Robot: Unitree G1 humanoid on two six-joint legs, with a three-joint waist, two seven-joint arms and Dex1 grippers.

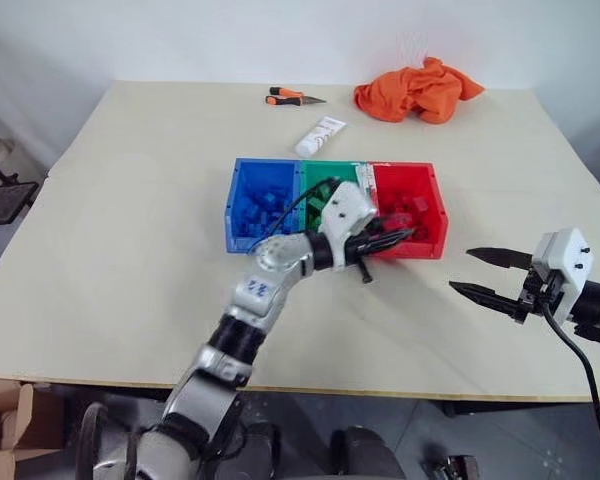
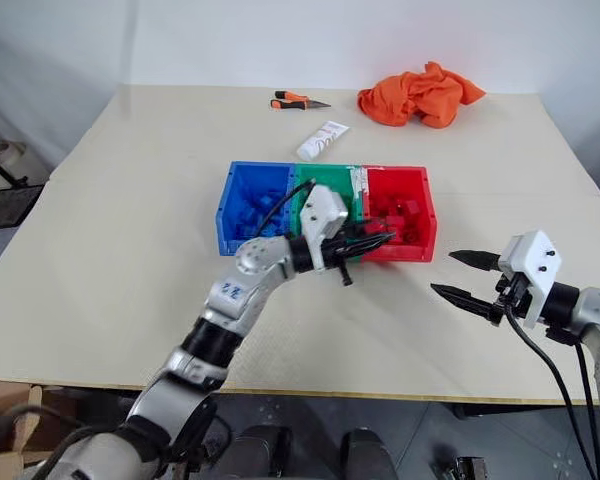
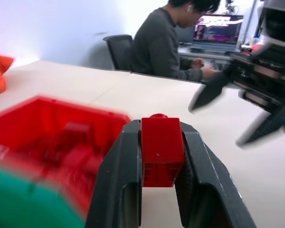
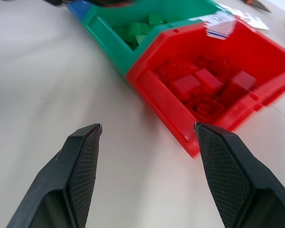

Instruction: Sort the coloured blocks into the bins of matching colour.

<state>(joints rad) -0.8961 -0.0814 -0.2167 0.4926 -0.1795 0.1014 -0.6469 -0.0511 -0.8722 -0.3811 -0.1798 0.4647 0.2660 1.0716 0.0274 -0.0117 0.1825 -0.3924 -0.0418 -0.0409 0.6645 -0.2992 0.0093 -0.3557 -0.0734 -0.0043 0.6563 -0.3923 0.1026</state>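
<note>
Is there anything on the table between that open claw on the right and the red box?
Nothing: in the right wrist view, bare table runs from the open right gripper to the red bin.

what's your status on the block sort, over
Left gripper shut on red block, at near edge of red bin. Right gripper open, empty, off to the side. Nothing in the way.

No legible text

We can read no words, brands or numbers anywhere. The white tube (image 1: 321, 136) carries print too small to make out, a white label (image 4: 222, 24) on the red bin (image 4: 256, 57) shows only blue stripes, and the laptop screen (image 3: 217, 29) is blurred.
</note>
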